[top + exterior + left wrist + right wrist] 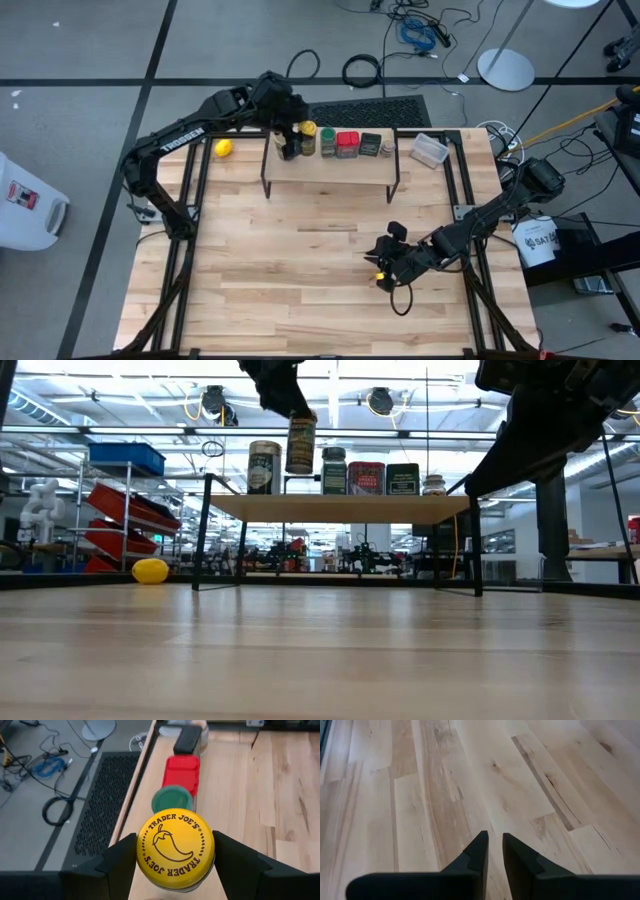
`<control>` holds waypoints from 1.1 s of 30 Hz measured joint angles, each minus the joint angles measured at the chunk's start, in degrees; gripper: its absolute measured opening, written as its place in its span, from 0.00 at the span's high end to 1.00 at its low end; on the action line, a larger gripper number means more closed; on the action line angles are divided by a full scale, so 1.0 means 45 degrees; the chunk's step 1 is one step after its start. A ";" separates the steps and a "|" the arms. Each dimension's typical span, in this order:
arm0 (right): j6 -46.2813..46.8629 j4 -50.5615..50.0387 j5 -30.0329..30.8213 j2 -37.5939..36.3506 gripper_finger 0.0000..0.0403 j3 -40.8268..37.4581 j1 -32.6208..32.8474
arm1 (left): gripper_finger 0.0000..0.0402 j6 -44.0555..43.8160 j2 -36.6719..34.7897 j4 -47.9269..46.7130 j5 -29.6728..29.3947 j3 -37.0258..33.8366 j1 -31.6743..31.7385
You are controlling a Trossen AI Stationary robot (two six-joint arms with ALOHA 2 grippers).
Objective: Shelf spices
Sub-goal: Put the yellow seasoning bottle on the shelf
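Dark and bent, the left arm in the high view reaches to the shelf (330,168) at upper centre, while low view and left wrist view show the left gripper (175,865) clamping the yellow-lidded jar (175,846) above it, and the right gripper (491,851), nearly closed, hovers over bare table (420,795).

**Even overhead light, soft near edges**

Ceiling lamps (215,402) glare in the low view, leaving the arms there as dark silhouettes. The surface (300,270) is bright, with faint shadows. In the left wrist view the green lid (172,799) is blurred behind the sharp yellow lid (175,847).
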 joint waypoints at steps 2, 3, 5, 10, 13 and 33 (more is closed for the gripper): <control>-0.0019 0.0125 0.0000 0.0000 0.89 0.0000 0.0000 | 0.40 0.0005 0.0010 0.0077 0.0015 -0.0335 0.0053; -0.0052 0.0149 0.0000 0.0000 0.89 0.0000 0.0000 | 0.40 0.0023 0.0014 0.0074 0.0020 -0.0474 0.0082; -0.0145 0.0194 0.0000 0.0000 0.89 0.0000 0.0000 | 0.40 0.0227 0.0014 0.0101 0.0050 -0.0685 0.0120; -0.0247 0.0261 -0.0002 0.0000 0.89 0.0000 0.0000 | 0.40 0.0572 0.0015 0.0669 0.0046 -0.1171 0.0129; -0.0247 0.0266 0.0000 0.0000 0.89 0.0000 0.0000 | 0.40 0.0640 0.0010 0.1006 0.0049 -0.1382 0.0119; -0.0252 0.0264 -0.0029 0.0000 0.89 0.0000 0.0047 | 0.40 0.0923 0.0748 0.1308 0.0214 -0.1574 0.0367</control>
